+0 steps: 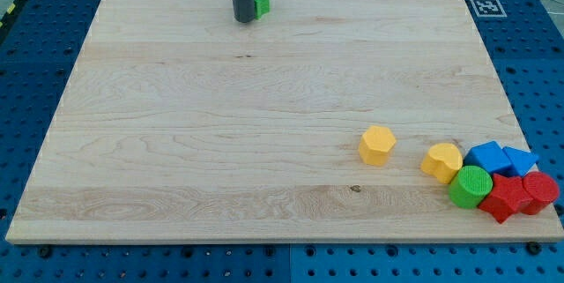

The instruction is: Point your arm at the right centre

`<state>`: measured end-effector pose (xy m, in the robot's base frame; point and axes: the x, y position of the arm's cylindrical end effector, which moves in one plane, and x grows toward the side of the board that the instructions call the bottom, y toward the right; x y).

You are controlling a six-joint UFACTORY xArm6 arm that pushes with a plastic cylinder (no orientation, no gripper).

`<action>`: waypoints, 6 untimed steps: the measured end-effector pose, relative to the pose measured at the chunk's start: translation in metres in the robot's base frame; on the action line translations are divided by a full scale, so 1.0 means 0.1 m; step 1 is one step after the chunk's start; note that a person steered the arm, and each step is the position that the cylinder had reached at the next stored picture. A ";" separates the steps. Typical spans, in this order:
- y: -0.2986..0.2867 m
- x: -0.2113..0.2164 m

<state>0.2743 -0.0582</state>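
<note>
Wooden board (pixel 176 142) sits on blue pegboard (pixel 35 71); most of it lies bare, incl. the right-centre edge zone. My tip (pixel 244 20) is at the view's top, touching or just beside a green block (pixel 262 1), shape unclear. No pincer on this rod, so nothing held. Bottom right: yellow hexagon block (pixel 377 145) alone, then yellow (pixel 442 161), green cylinder (pixel 471 186), two blue (pixel 487 156) (pixel 520 160), two red (pixel 502 198) (pixel 540 191) clustered near the edge.

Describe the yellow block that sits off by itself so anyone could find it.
Start at the wooden board and look toward the view's bottom right, where blocks crowd the corner. Just left of that cluster sits the yellow hexagonal block, alone; the other yellow block touches the green cylinder.
</note>
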 end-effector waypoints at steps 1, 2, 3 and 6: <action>0.10 -0.02; 0.14 -0.15; 0.14 -0.20; 1.74 0.55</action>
